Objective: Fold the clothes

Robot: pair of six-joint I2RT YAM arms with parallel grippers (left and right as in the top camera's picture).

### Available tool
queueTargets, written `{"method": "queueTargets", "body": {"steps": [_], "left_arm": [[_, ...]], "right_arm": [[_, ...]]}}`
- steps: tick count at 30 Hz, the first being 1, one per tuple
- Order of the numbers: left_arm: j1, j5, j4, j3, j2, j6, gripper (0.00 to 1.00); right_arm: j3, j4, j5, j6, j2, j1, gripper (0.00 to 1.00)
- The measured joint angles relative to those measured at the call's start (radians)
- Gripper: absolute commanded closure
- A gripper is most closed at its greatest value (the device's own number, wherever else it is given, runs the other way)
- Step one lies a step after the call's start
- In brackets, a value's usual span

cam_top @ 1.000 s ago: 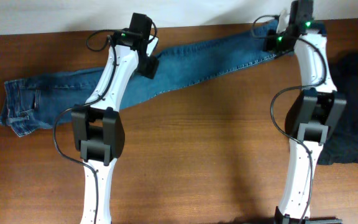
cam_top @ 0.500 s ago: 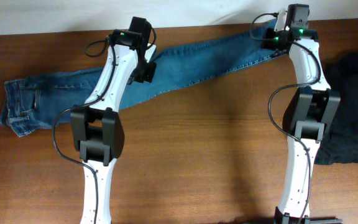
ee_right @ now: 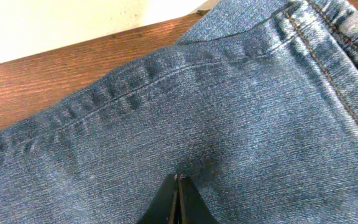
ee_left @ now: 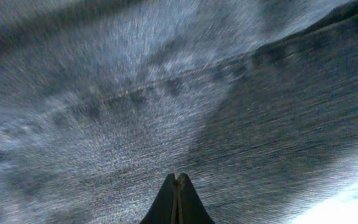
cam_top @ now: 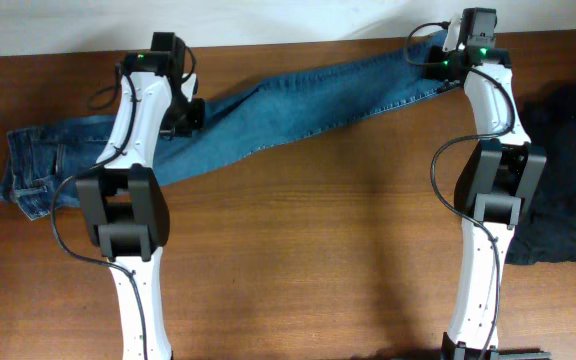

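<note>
The blue denim jeans [cam_top: 318, 95] lie stretched along the back of the table, waistband at the far left and leg ends at the upper right. Over the thigh part, my left gripper [cam_top: 190, 112] is shut and empty. In the left wrist view its fingertips [ee_left: 176, 178] press together above blurred denim [ee_left: 135, 93]. At the leg end, my right gripper [cam_top: 436, 68] is shut on the cloth. The right wrist view shows its tips [ee_right: 178, 179] closed on puckered denim [ee_right: 197, 106] near the hem seams. The black garment [cam_top: 573, 170] lies crumpled at the right edge.
The brown wooden table [cam_top: 318, 250] ends at a white wall [cam_top: 68, 25] just behind the jeans. Both arms rise from bases at the table's front edge. The black garment lies close beside the right arm's elbow.
My left gripper has shut and moved left along the jeans. The right gripper has stayed shut in place at the leg end.
</note>
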Motion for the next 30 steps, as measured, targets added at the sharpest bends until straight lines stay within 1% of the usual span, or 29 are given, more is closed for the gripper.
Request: {"method": "queueTargets", "body": {"steps": [3,9,14,21,25,30], "left_arm": [[0.011,0.023,0.010,-0.056,0.000,0.000,0.99],[0.039,0.050,0.090,-0.170,-0.004,-0.004,0.99],[0.098,0.042,0.133,-0.229,-0.034,-0.022,1.00],[0.222,-0.002,0.211,-0.241,-0.037,-0.023,0.99],[0.292,-0.014,0.240,-0.243,-0.037,-0.023,1.00],[0.341,-0.023,0.291,-0.248,-0.037,-0.023,0.99]], "right_arm": [[0.000,0.000,0.003,0.000,0.000,0.000,0.96],[0.000,-0.008,0.012,0.000,0.000,0.000,0.96],[0.000,-0.066,0.118,0.000,0.000,0.000,0.96],[0.000,-0.138,0.249,-0.001,0.000,-0.005,0.96],[0.000,-0.172,0.271,-0.001,0.000,-0.016,0.96],[0.000,-0.230,0.283,-0.001,0.000,-0.047,0.96]]}}
